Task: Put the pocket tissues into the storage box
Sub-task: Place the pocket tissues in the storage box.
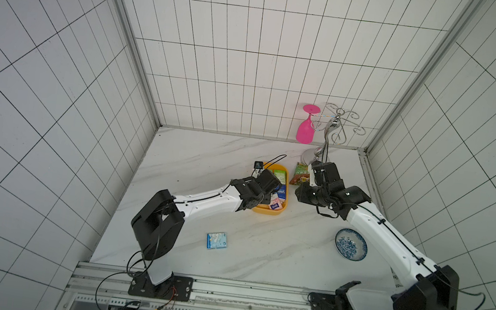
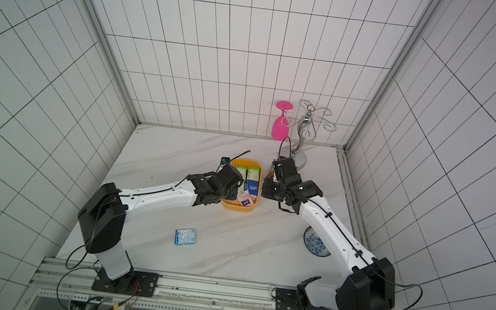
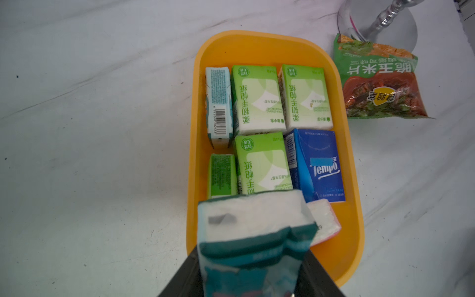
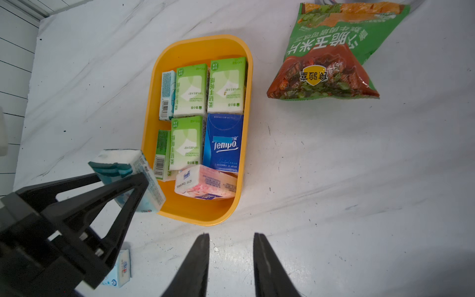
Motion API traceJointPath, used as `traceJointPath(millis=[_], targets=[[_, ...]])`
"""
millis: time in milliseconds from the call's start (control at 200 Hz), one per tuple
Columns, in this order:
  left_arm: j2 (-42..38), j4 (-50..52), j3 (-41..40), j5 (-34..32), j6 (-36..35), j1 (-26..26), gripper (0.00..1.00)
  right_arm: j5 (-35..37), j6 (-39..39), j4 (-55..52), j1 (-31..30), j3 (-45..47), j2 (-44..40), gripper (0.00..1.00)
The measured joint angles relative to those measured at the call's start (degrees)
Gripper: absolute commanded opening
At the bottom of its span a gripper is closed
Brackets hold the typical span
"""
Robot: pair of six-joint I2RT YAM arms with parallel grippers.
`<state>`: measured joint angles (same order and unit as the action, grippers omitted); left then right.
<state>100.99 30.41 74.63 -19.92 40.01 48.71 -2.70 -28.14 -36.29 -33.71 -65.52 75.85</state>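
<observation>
Left gripper [image 4: 128, 180] clamped on a teal packet [image 4: 128, 177] over the storage box [image 4: 200, 216] near corner, right gripper [image 4: 231, 239] parted, empty, just beside the box

A teal-and-white pocket tissue packet [image 3: 246, 231] is held over the yellow-orange plastic storage box [image 3: 353, 195], beside green packets [image 3: 257, 100]

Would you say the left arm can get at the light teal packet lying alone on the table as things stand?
Probably not yet: the left gripper is shut on a teal packet over the storage box. The path to the loose packet looks free.
</observation>
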Motion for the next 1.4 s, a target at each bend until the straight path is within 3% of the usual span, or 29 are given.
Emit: traceJointPath(millis=[320, 720, 805, 894, 1069, 1249, 1399], targets=[[5.16, 0.02, 2.82, -2.38, -0.66, 1.01, 0.51, 0.02, -0.13, -0.02, 0.02, 0.00, -0.76, 0.33], [5.29, -3.72, 2.03, -3.67, -0.59, 2.91, 0.54, -0.70, -0.44, -0.02, 0.02, 0.00, -0.74, 0.33], [5.29, -4.96, 0.61, -3.65, -0.66, 2.97, 0.60, -0.81, -0.55, -0.02, 0.02, 0.00, -0.74, 0.33], [5.29, -5.35, -0.42, -3.72, -0.28, 2.99, 0.79, -0.92, -0.57, -0.07, 0.02, 0.00, -0.74, 0.33], [5.11, -5.77, -0.63, -4.70, -0.20, 2.99, 0.98, -1.97, -0.50, -0.09, 0.02, -0.02, -0.66, 0.33], [1.79, -3.17, -0.61, -5.95, 0.26, 2.99, 0.98, -3.65, 0.57, -0.33, -0.04, -0.02, -0.50, 0.33], [-5.88, 0.96, -0.63, -9.81, 2.73, 2.67, 0.98, -7.15, 2.19, -0.22, -0.85, -0.04, 0.44, 0.31]])
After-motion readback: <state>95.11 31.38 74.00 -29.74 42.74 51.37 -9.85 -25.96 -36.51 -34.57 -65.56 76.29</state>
